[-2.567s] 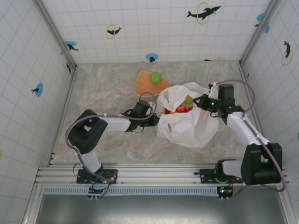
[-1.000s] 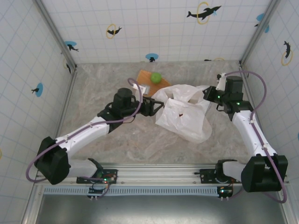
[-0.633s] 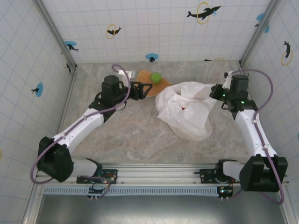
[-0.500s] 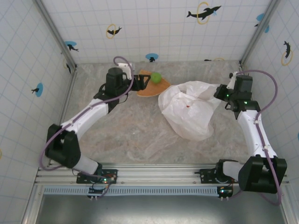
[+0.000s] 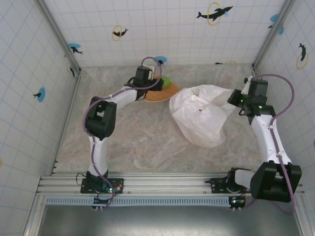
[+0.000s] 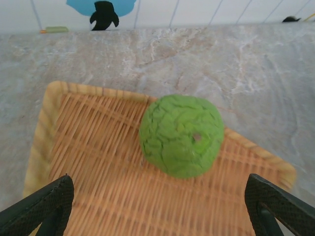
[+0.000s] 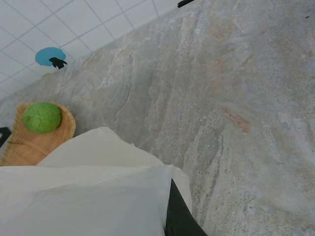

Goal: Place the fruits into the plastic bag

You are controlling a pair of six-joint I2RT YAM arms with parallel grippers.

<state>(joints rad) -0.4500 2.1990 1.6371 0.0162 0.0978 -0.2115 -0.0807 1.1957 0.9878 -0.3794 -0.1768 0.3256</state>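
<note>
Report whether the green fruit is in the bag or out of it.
Out. The green fruit rests on the woven plate, clearly apart from the plastic bag.

Inside plastic bag: fruits hidden behind film save one red-orange speck, too small to name.
Top view: green fruit part covered by left gripper.
Left wrist view: fingers and plate cut by bottom edge.
Right gripper: fingertips shut at bag's right edge.
Right wrist view: bag cut by left and bottom edges.
</note>
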